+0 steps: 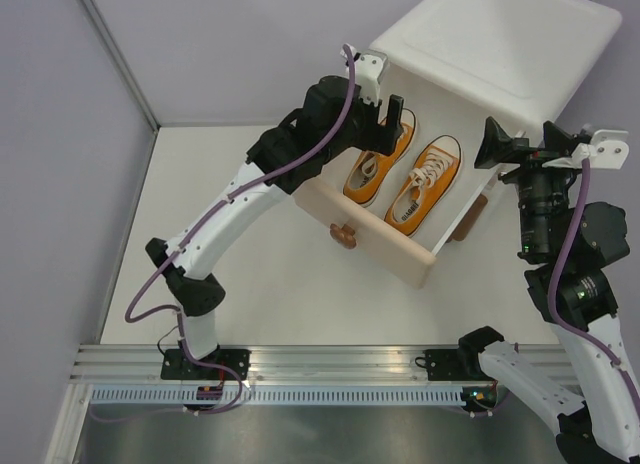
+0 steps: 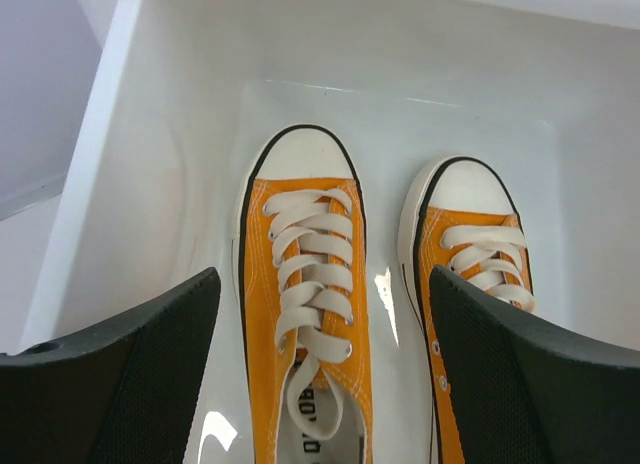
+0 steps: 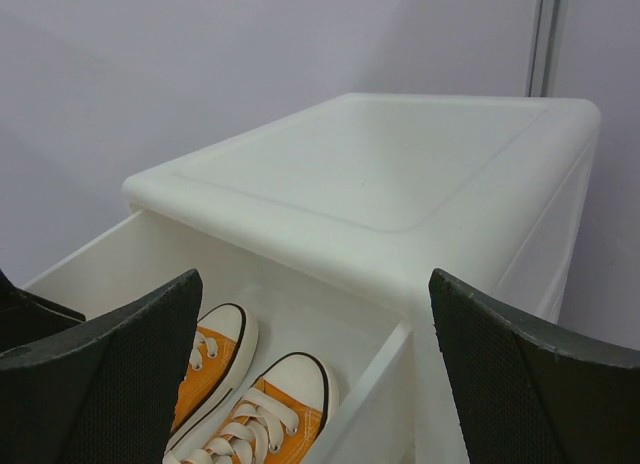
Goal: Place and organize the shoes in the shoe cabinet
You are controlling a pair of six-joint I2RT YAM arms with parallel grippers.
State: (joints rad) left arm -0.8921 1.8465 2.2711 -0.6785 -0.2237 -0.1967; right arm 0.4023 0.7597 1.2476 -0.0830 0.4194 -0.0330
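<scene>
- The shoe cabinet (image 1: 500, 44) is standing at the far right of the table (image 1: 300, 314), with its upper drawer (image 1: 385, 254) pulled out toward the arms
- A brown knob (image 1: 343, 234) is sticking out of the drawer's beige front
- The left orange sneaker (image 2: 305, 314) and the right orange sneaker (image 2: 475, 239) are lying side by side on the drawer floor, near each other but apart, with their white toe caps pointing toward the cabinet body
- The left gripper (image 1: 393, 124) is hanging over the open drawer above the left orange sneaker, with its jaws spread wide and grasping nothing; in the left wrist view its black fingers (image 2: 120, 384) are framing that shoe, with drawer floor showing on the left side
- The right gripper (image 1: 497, 144) is hovering beside the cabinet's right side, jaws released wide and empty; its wrist camera is looking across the cabinet's white top and down at both toe caps in the drawer
</scene>
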